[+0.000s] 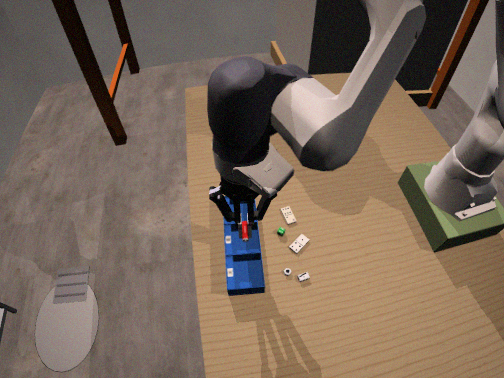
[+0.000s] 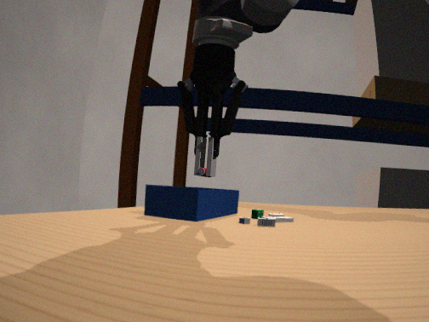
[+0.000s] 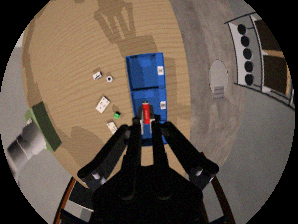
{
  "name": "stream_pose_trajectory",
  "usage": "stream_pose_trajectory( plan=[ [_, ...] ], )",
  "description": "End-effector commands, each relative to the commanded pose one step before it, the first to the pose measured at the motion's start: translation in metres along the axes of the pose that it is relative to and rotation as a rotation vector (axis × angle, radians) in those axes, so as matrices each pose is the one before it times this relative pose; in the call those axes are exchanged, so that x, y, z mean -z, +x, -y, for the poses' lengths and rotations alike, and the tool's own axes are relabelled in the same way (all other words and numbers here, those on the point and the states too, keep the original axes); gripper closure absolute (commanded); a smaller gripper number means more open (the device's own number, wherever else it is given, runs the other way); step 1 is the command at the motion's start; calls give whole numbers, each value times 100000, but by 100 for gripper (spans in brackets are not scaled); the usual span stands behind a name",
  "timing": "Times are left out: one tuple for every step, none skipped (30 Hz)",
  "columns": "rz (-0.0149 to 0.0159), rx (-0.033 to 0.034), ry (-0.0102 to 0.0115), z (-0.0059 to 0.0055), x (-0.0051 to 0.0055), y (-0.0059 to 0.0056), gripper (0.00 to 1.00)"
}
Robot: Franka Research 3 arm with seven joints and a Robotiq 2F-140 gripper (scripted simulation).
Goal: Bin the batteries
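My gripper (image 1: 244, 231) is shut on a small red battery (image 1: 245, 230) and holds it above the row of blue bins (image 1: 244, 254), over the middle part of the row. In the side view the gripper (image 2: 205, 171) hangs a little above the blue bins (image 2: 191, 202), with the red battery (image 2: 203, 171) showing between the fingertips. The wrist view shows the red battery (image 3: 145, 112) between my fingers, over the blue bins (image 3: 145, 78). The bins' labels are too small to read.
To the right of the bins lie two white dominoes (image 1: 288, 215) (image 1: 299, 243), a green cube (image 1: 281, 231), a small grey ring (image 1: 287, 271) and a small white piece (image 1: 303, 276). The arm's green base (image 1: 445, 207) stands at the right edge.
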State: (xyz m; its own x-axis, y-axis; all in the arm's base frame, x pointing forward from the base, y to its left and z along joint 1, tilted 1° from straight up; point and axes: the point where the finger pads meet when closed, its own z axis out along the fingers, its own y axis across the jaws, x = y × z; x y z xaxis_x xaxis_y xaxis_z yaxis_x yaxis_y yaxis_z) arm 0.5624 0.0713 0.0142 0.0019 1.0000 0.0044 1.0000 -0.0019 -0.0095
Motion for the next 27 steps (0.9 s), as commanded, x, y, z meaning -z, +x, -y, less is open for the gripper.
stream_pose_trajectory(
  plan=[
    [180,3869,431,29,-23,12,95],
    [0,0,0,-9,0,7,95],
    [0,0,0,-9,0,6,95],
    [0,0,0,-9,0,6,95],
    [0,0,0,0,0,0,95],
    [0,0,0,0,0,0,95],
    [0,0,0,-9,0,4,95],
    [0,0,0,-9,0,4,95],
    [0,0,0,-8,0,4,95],
    [0,0,0,-8,0,4,95],
    [0,0,0,-8,0,4,95],
    [0,0,0,-7,0,5,95],
    [0,0,0,0,-200,0,95],
    [0,0,0,0,-200,0,95],
    [0,0,0,0,-200,0,95],
    [0,0,0,0,-200,0,95],
    [0,0,0,0,-200,0,95],
    [0,0,0,0,-200,0,95],
    [0,0,0,0,-200,0,95],
    [0,0,0,0,-200,0,95],
    [0,0,0,0,-200,0,95],
    [0,0,0,0,0,0,95],
    [0,0,0,0,0,0,95],
    [0,0,0,0,-200,0,95],
    [0,0,0,0,-200,0,95],
    [0,0,0,0,-200,0,95],
    [0,0,0,0,-200,0,95]
  ],
)
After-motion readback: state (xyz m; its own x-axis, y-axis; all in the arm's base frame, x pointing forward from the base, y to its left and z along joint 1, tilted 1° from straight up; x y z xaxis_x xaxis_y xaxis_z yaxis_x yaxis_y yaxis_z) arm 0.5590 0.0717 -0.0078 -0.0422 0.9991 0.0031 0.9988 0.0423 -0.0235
